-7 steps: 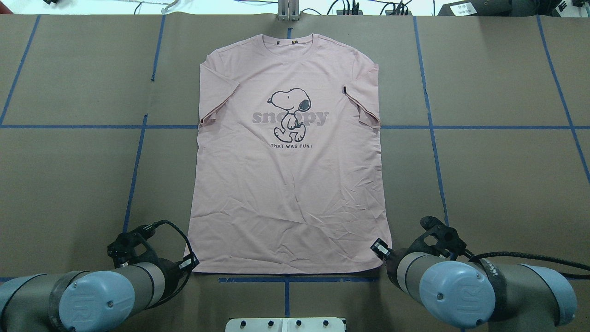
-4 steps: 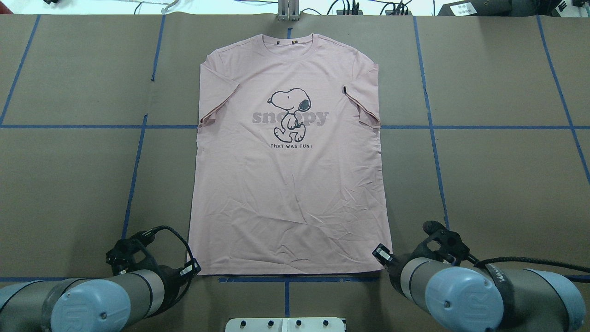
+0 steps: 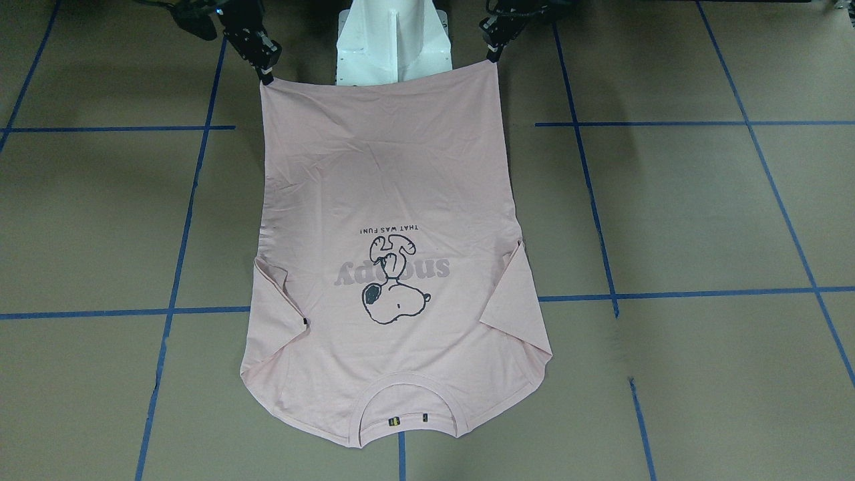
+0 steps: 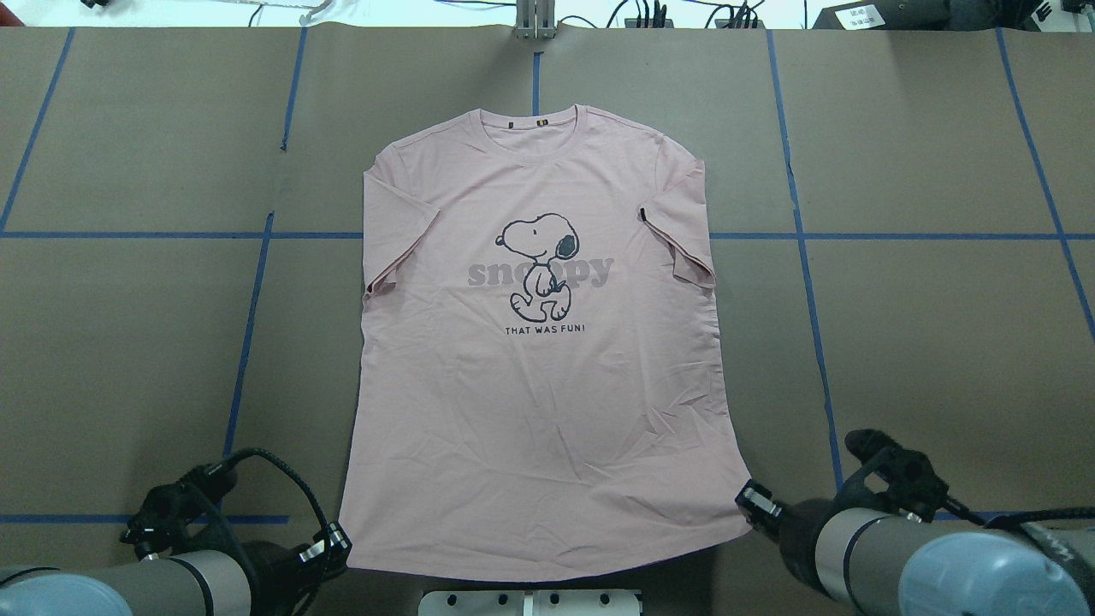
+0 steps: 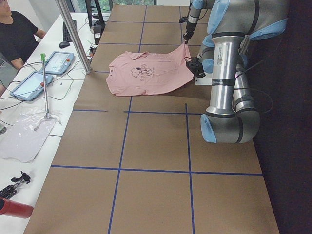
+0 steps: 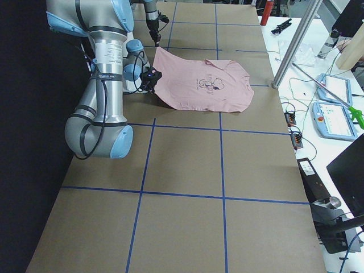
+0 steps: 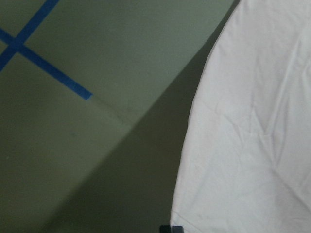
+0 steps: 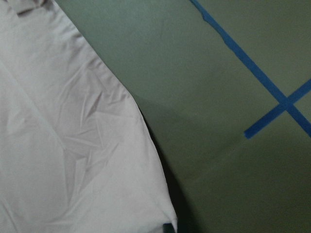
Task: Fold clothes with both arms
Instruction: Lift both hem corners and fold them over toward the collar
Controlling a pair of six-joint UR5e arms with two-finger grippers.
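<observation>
Item: pale pink T-shirt, print side up, spread on the table beyond the white pedestal base. The hem lies nearest the base and is raised off the table; the collar lies farthest from the base.
My left gripper, left of the base: pinched tight on the left hem corner.
My right gripper, right of the base: pinched tight on the right hem corner.

Brown table with blue tape grid; white side bench with tablets.
</observation>
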